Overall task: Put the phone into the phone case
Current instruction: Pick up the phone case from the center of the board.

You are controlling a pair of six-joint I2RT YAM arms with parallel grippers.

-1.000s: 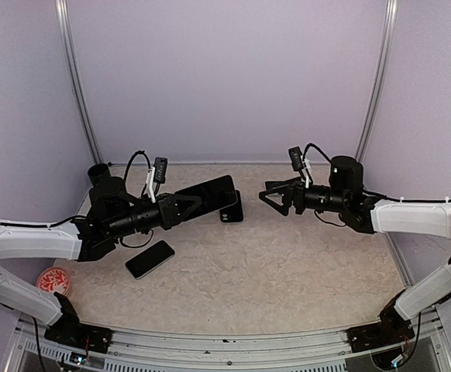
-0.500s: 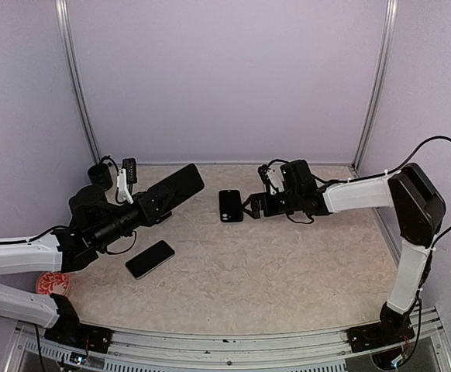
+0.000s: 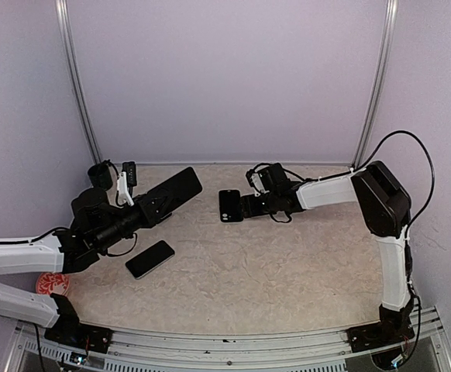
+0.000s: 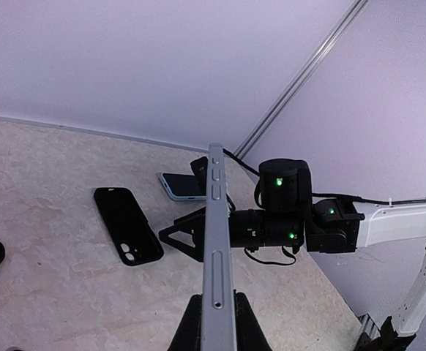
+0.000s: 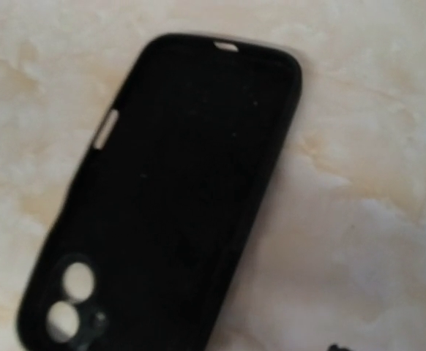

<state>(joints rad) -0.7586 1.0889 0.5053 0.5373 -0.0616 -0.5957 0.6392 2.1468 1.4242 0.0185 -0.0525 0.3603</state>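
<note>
We saw the left end effector (image 4: 217,320) pinching the phone (image 4: 217,219) aloft. The right end effector (image 3: 245,206) was beside the black phone case (image 3: 230,205) on the worktop (image 3: 287,271); it was partly spread and closing. Next, likely, it must pin the case.

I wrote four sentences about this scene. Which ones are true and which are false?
1. The left gripper holds a phone up in the air. True.
2. The phone case has a phone inside it. False: the case is empty, with its open inside facing up.
3. A second phone lies flat on the table near the left arm. True.
4. The right gripper has lifted the phone case off the table. False: the case lies flat on the table and the right gripper is beside it.
</note>
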